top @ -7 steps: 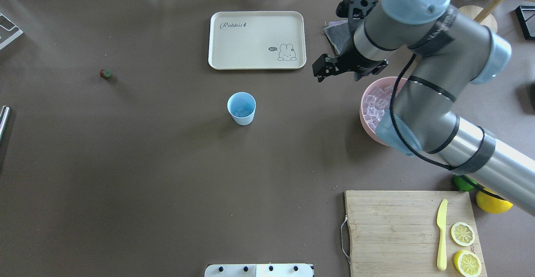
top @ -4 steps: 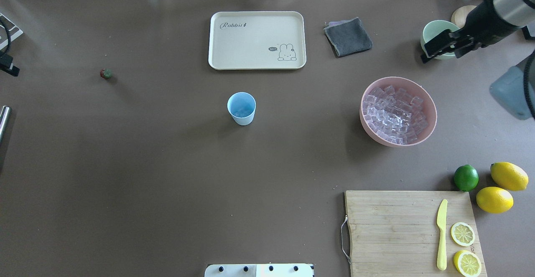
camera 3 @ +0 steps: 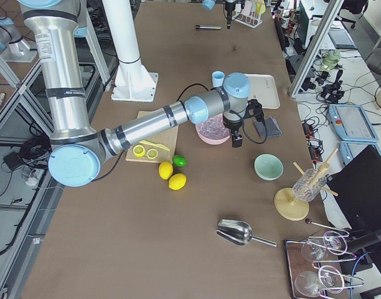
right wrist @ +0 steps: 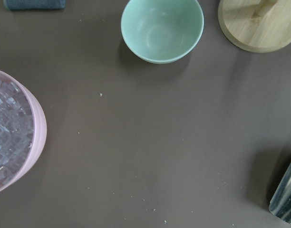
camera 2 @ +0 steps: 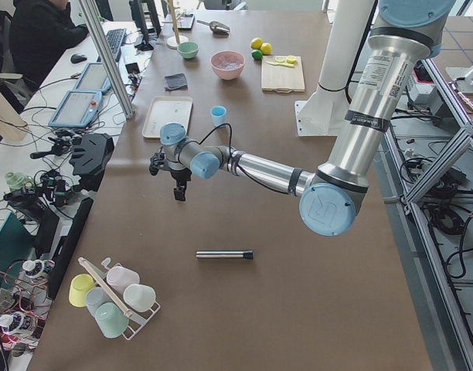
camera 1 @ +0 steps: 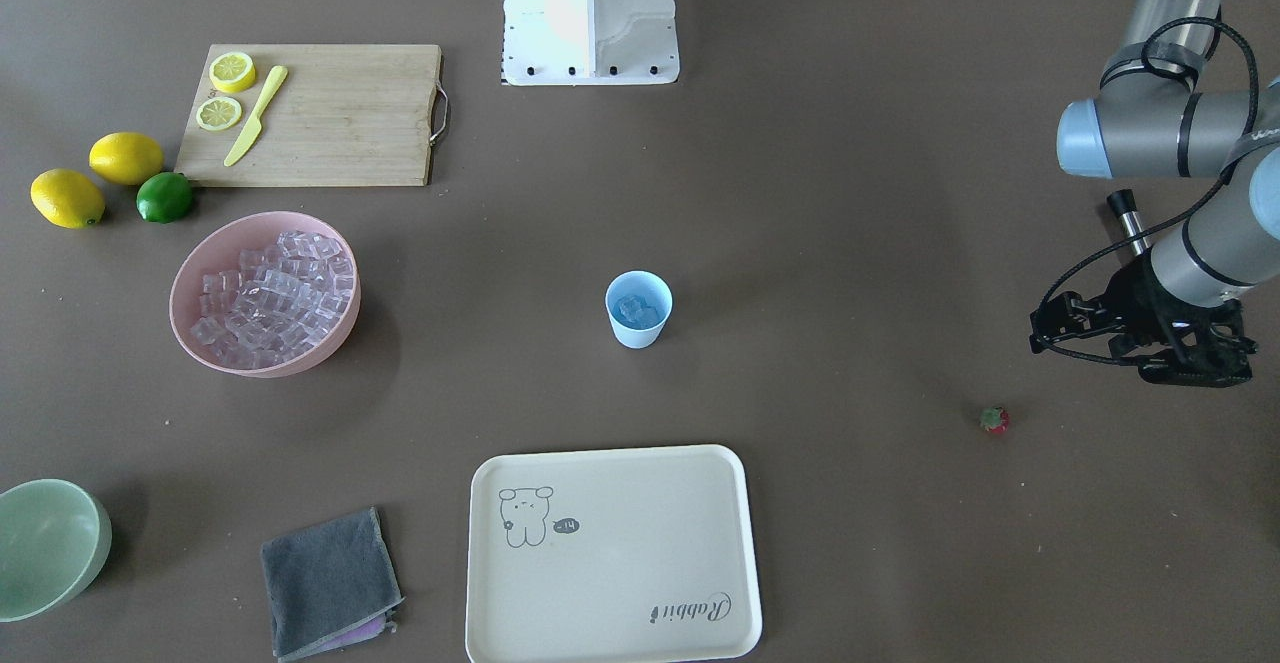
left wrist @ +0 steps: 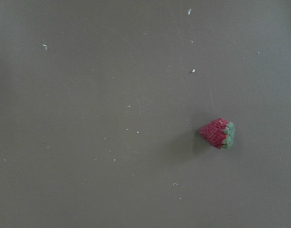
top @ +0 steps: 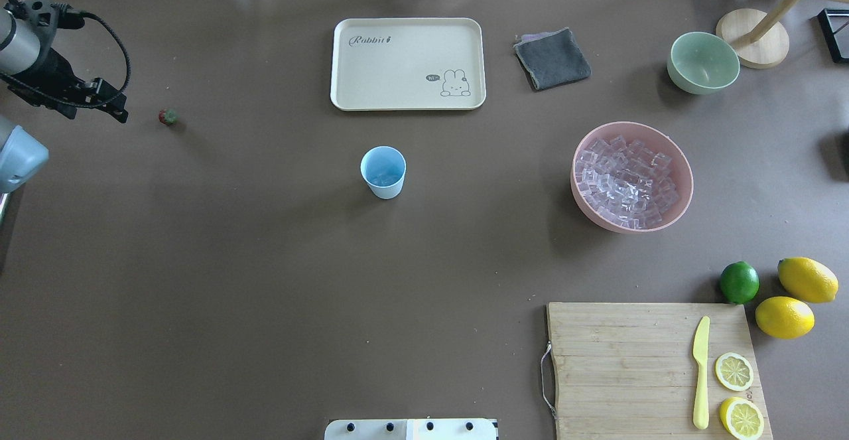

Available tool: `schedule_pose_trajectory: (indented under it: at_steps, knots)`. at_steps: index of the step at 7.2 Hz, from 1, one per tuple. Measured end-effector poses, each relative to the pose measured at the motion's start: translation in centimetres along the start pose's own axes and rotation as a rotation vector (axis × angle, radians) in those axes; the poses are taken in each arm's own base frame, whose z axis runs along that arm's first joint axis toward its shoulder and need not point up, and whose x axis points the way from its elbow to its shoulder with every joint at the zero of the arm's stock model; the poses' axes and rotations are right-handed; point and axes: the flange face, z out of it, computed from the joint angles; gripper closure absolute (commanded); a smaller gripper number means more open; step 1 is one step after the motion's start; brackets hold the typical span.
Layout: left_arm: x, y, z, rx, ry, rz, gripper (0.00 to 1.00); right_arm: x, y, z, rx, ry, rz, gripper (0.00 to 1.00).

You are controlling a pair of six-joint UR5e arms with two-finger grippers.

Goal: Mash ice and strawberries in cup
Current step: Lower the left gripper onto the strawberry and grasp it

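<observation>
The light-blue cup [top: 383, 172] stands mid-table, with a few ice cubes [camera 1: 637, 310] inside it. It also shows in the front view [camera 1: 638, 328]. The tiny red strawberry [top: 168, 117] lies on the table at the far left; it also shows in the front view [camera 1: 993, 419] and the left wrist view [left wrist: 218, 133]. My left gripper [top: 123, 108] hovers just left of the strawberry, apart from it; it looks open and empty in the front view [camera 1: 1036, 335]. My right gripper [camera 3: 236, 138] shows only in the exterior right view, beside the pink bowl; it is empty, but I cannot tell whether it is open.
A pink bowl [top: 683, 191] holds many ice cubes [top: 627, 181]. A pale green bowl [top: 703, 62], grey cloth [top: 552, 58] and cream tray [top: 408, 63] sit at the back. A cutting board [top: 617, 360], lemons and a lime [top: 739, 282] are front right. A metal rod [camera 1: 1128, 218] lies near the left arm.
The right arm has swung from over the pink bowl to the right and left the overhead view. The left arm has come in from the left edge toward the strawberry.
</observation>
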Motion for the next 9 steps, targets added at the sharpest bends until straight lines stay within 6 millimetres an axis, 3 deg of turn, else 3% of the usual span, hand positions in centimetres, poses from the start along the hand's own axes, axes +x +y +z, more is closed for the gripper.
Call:
schedule_pose_trajectory:
  at_steps: [1,4,7,9]
  knots:
    - [1.3,-0.5,0.8,-0.006,0.004,0.019,0.02,2.2,2.4,-0.4,0.001,0.007,0.022,0.00]
    - [4.2,-2.4,3.2,-0.004,0.001,0.062,0.02,5.6,6.9,-0.8,-0.001,0.024,0.077,0.00]
    - [5.0,-4.2,4.8,0.001,-0.043,0.063,0.02,8.6,11.8,-0.9,-0.009,0.043,0.118,0.00]
    - [5.0,-4.9,5.2,-0.002,-0.053,0.058,0.06,9.4,13.2,-1.3,-0.003,0.052,0.129,0.00]
